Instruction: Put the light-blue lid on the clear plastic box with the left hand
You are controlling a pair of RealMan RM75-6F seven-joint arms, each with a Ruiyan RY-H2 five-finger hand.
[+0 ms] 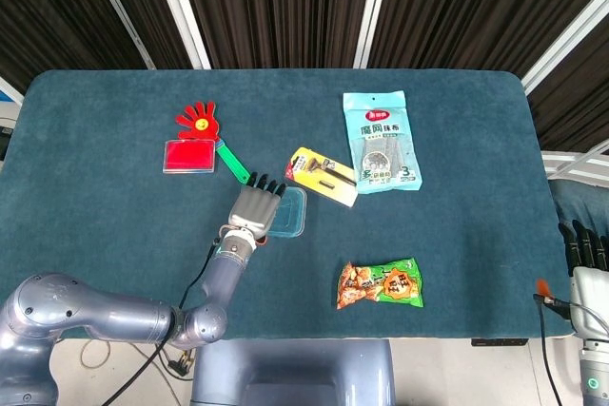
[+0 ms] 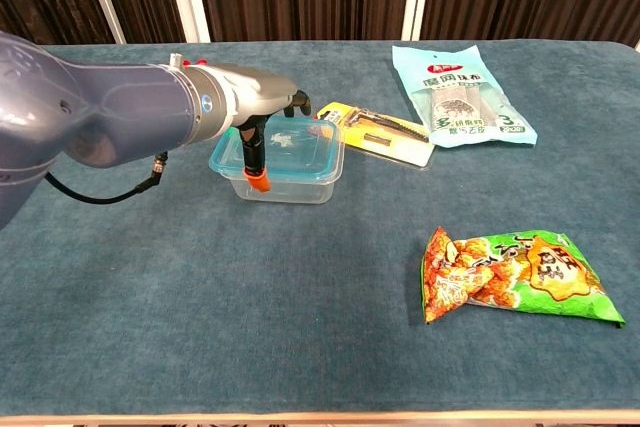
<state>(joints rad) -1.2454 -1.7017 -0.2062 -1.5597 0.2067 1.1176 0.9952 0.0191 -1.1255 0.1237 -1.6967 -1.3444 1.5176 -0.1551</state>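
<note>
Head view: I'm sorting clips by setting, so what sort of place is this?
Probably a lab or demo bench rather than a home: a teal cloth-covered table before dark curtains, with unrelated items laid apart, such as a snack bag and a cloth packet.

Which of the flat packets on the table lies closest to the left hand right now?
The yellow packet, lying just past the clear plastic box where the left hand sits. The light-blue wipes pack and the green-orange snack bag lie farther away.
</note>
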